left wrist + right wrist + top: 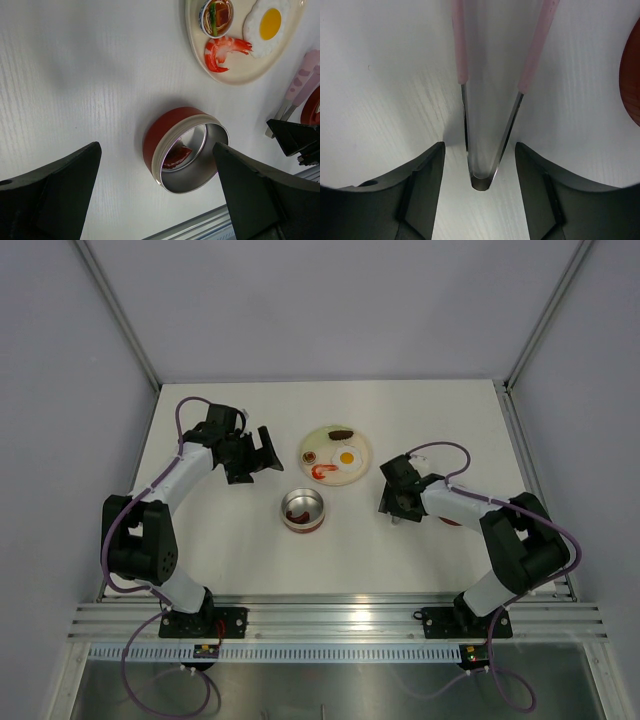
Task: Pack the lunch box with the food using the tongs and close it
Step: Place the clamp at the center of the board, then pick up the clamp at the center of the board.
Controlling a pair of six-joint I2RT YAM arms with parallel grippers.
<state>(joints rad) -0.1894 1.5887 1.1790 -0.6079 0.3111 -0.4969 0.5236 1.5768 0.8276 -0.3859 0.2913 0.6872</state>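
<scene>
Straddling the tongs (490,100), right end effector (480,150) gapes untouching; overhead hides this.

Lunch box (172,137): a round metal tin with a red wall, standing upright and open on the worktop (230,540), with one dark red-brown piece (176,156) inside; its red lid (313,106) lies apart to the right. Fried egg (267,25), curled red-and-white shrimp (223,51) and brown sausage (341,433) rest on the pale plate (250,75). Tongs (536,47): pink arms spread, metal joined end, flat beside the lid.
</scene>
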